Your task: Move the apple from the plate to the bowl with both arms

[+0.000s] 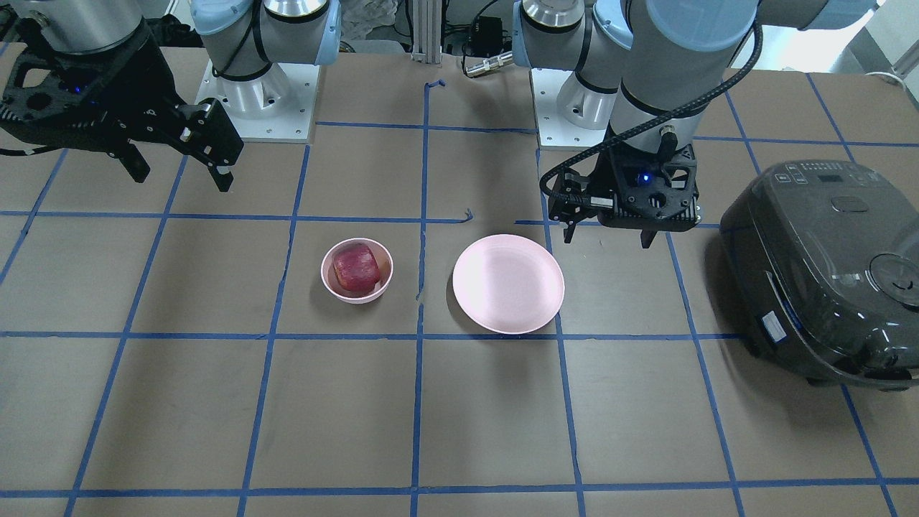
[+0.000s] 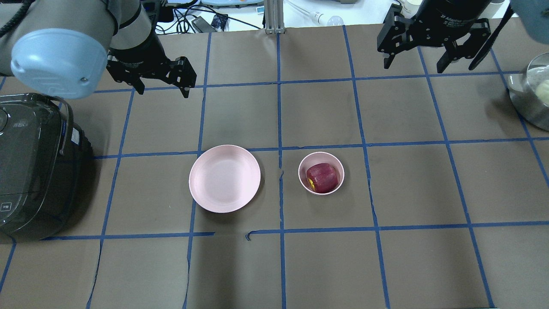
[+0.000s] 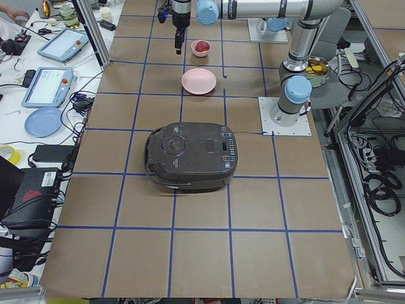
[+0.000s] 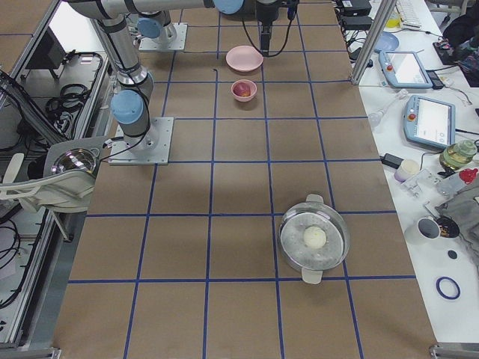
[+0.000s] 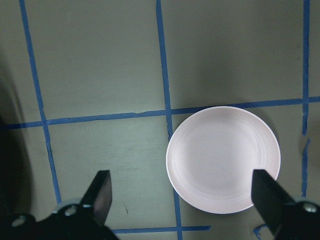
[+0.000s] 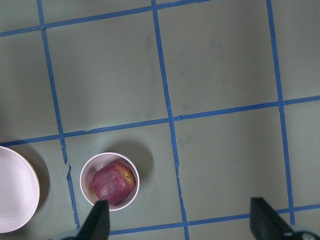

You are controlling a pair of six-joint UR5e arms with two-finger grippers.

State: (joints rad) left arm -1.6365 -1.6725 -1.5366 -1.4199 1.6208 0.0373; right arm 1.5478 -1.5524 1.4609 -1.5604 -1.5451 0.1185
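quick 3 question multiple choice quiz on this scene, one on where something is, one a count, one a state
1. Where is the apple?
A. on the rice cooker
B. in the bowl
C. between a gripper's fingers

2. How many pink dishes are on the table?
A. one
B. two
C. three

3. The left gripper is
A. open and empty
B. shut on the apple
C. shut on a dish

Answers: 1 B, the apple sits inside the bowl's rim; 2 B, only the plate and the bowl are pink; 3 A, its fingers stand wide apart, holding nothing.
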